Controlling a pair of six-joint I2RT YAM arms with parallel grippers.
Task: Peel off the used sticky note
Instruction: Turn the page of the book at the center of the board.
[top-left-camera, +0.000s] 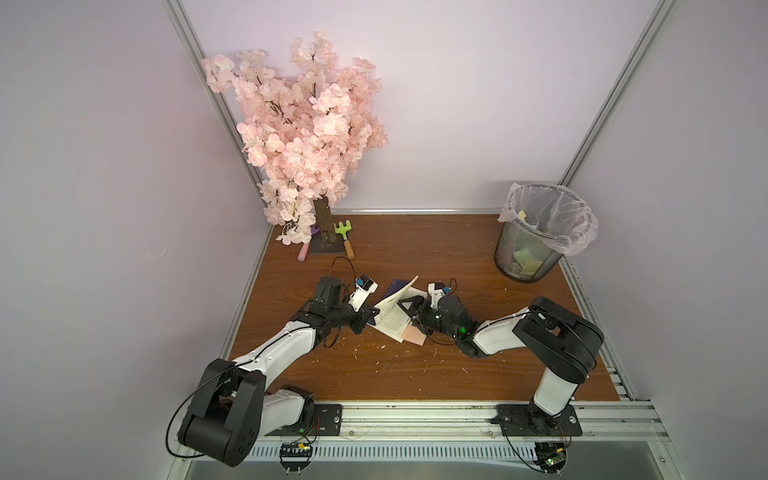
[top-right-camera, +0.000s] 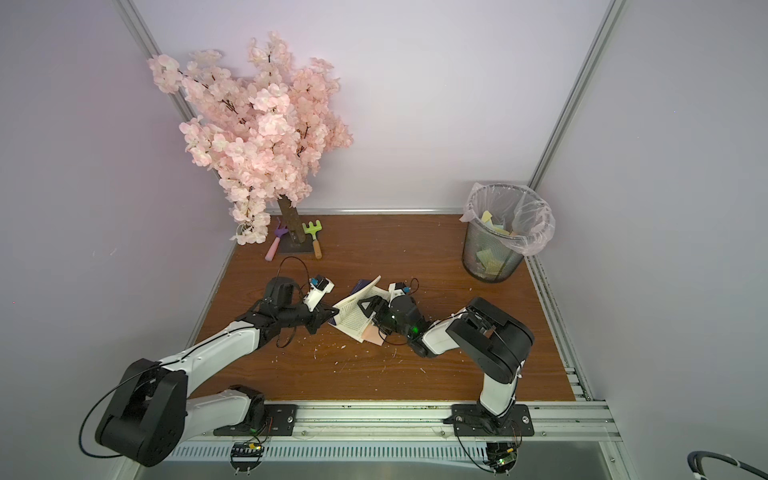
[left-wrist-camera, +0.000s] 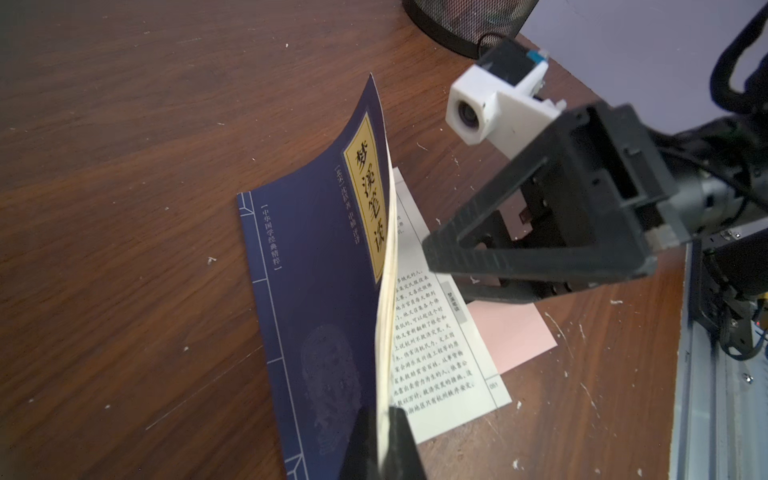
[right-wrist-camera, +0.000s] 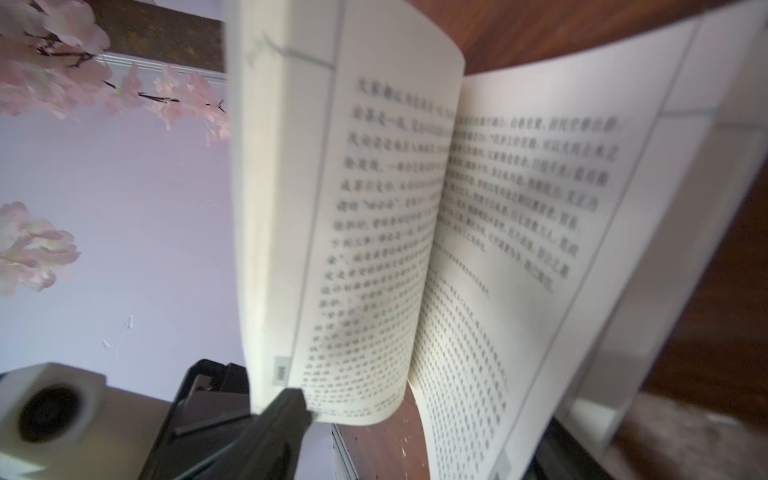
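Left wrist view gave the best look, so going off that. The book (left-wrist-camera: 316, 291) sat around the middle of the worktop (top-left-camera: 374, 374), and the left gripper (left-wrist-camera: 380, 444) was clamped on the blue cover plus a wad of pages, holding that half up on edge so the printed page underneath lay bare.

The pink sticky note (left-wrist-camera: 515, 336) poked out from under that flat page's outer edge, on the side toward the front right corner of the worktop, and lay flat on the wood. No corner of it was lifted that I could see.

The right gripper (left-wrist-camera: 446, 274) hung low over the page with its jaws apart and nothing in them. The lower finger was right at the note's near edge, but I couldn't tell if it was actually touching.

So I'd call this the lining-up step, with the peel itself not started. Next move probably needs those jaws to slide onto the note's free edge, pinch, then pull away slowly so the page doesn't tear.

Pose-wise, the left arm reached in low from the front left corner with its wrist rolled sideways. The right arm was folded with its elbow high, forearm angled down toward the book. A wire bin (top-left-camera: 528, 257) stood at the back right corner.
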